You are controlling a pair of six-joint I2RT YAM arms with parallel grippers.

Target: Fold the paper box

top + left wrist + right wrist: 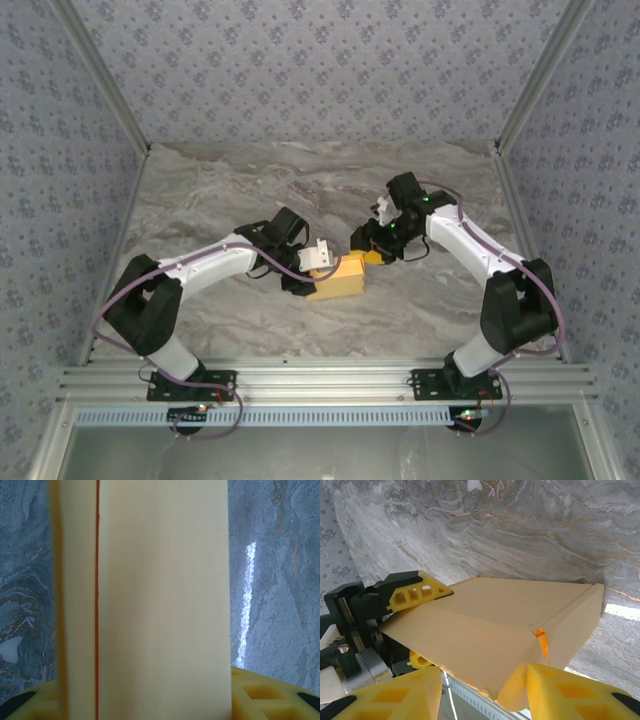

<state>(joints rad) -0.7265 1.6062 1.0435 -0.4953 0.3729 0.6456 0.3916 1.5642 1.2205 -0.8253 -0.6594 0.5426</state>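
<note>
The box (342, 277) lies near the middle of the table (250, 190), a little toward 6 o'clock in the top view. It is already a shallow rectangular shell rather than a flat sheet. Whether it rests on the table or hangs just above it I cannot tell.

From my right wrist the box (490, 625) shows a broad top panel and a short end wall. An orange slit shows at the corner where the two meet, so I judge that corner is not fully tucked. A loose flap (512, 692) hangs from the near end. As a container it gives nothing away (its inside is hidden from every view).

My left pincer (318, 272) has the box by its 9 o'clock end. One yellow finger (417, 591) lies on the top panel and another peeks out beneath, so it is clamped on the cardboard. I judge that hold is there to steady the shell while the other end is worked.

My right pincer (484, 672) sits at the box's 2 o'clock end in the top view. Its fingers are spread, the flap hangs between them just beside one finger, and nothing is pinched. That puts it in place to press or tuck the flap.
</note>
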